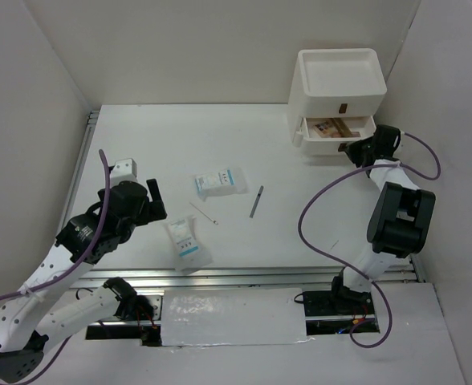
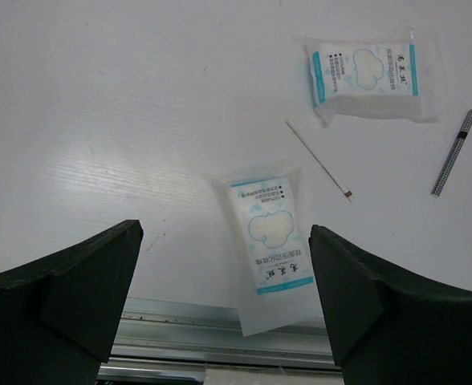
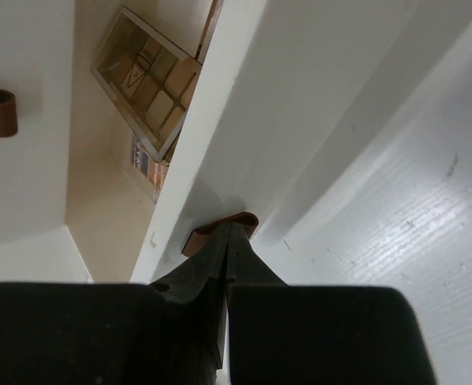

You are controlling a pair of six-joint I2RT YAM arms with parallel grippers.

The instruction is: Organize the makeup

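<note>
White tabletop point(image 1: 140, 152), white walls point(image 1: 220, 48). Left jaws wide open, empty, left of sachet point(image 2: 270, 249). Right jaws closed, pinching brown drawer pull point(image 3: 204, 234).

Wide bare table point(image 1: 140, 136) beyond the spread left gripper point(image 2: 224, 231), broken only by near sachet point(image 2: 270, 257), thin white stick point(image 2: 320, 160), far sachet point(image 2: 368, 76) and grey pencil point(image 2: 454, 152), all apart; far right corner crowded by drawer unit point(image 1: 336, 80), pulled-out drawer point(image 1: 336, 128) and closed right gripper point(image 3: 232, 228).

left fingers point(image 2: 67, 297) spread wide; right fingers point(image 3: 196, 281) pinched together, arm outstretched
</note>
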